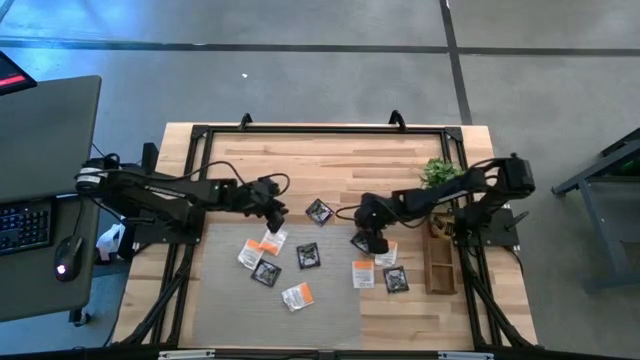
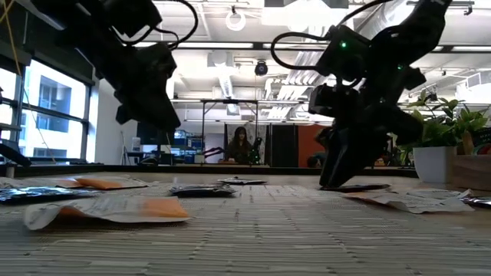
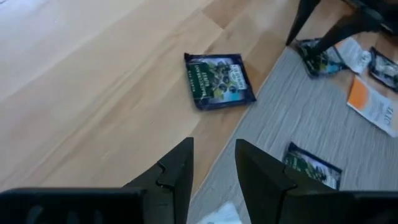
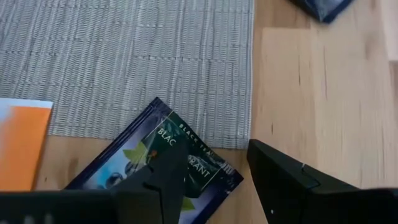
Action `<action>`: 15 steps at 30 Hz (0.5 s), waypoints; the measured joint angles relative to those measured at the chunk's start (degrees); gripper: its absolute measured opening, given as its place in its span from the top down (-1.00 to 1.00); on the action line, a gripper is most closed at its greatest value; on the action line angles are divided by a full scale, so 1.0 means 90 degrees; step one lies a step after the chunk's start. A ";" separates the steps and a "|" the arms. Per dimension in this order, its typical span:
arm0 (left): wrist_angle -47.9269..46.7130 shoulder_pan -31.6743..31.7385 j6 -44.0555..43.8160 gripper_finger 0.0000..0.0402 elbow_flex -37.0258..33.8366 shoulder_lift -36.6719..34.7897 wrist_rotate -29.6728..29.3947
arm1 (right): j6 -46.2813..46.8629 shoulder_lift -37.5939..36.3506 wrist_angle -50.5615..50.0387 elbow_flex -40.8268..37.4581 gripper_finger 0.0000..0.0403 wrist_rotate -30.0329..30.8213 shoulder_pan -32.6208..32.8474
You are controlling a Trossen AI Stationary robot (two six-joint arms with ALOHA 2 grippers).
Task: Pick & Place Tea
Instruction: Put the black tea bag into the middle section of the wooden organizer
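Several small square tea sachets lie flat on the grey mat (image 1: 230,300) and the wood around it. Some are white with orange (image 1: 297,296), others black (image 1: 308,256). My right gripper (image 1: 377,243) is open and lowered to the table at the mat's right edge. One finger stands over a black sachet (image 4: 155,158), the other over bare wood. My left gripper (image 1: 275,213) is open by a narrow gap and hangs clear above the mat's far edge (image 3: 214,149). Another black sachet (image 3: 219,79) lies on the wood ahead of it. My right gripper (image 4: 214,155) comes from above, pointing down, with its jaws on either side of the black sachet's corner (image 4: 230,180). The sachet lies flat, partly on the mat and partly on wood. The finger (image 4: 171,180) hides the spot, so I cannot tell whether it touches.
A small green potted plant (image 1: 438,172) and a narrow brown wooden tray (image 1: 438,262) stand to the right of the right gripper. A black frame (image 1: 320,128) runs along the table's far edge. Bare wood lies between the mat and that frame. A person (image 2: 240,146) sits far behind the table.
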 joint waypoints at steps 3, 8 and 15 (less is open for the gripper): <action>-0.0023 0.0005 -0.0194 0.42 0.0000 0.0005 -0.0039 | 0.0055 0.0075 -0.0175 0.0012 0.25 0.0306 0.0056; -0.0017 0.0002 -0.0294 0.42 0.0000 0.0005 -0.0195 | 0.0439 0.0080 -0.0230 0.0012 0.68 0.0661 0.0106; -0.0025 0.0002 -0.0274 0.42 0.0001 0.0005 -0.0251 | 0.0679 -0.0381 -0.0337 -0.0045 0.89 0.0855 0.0098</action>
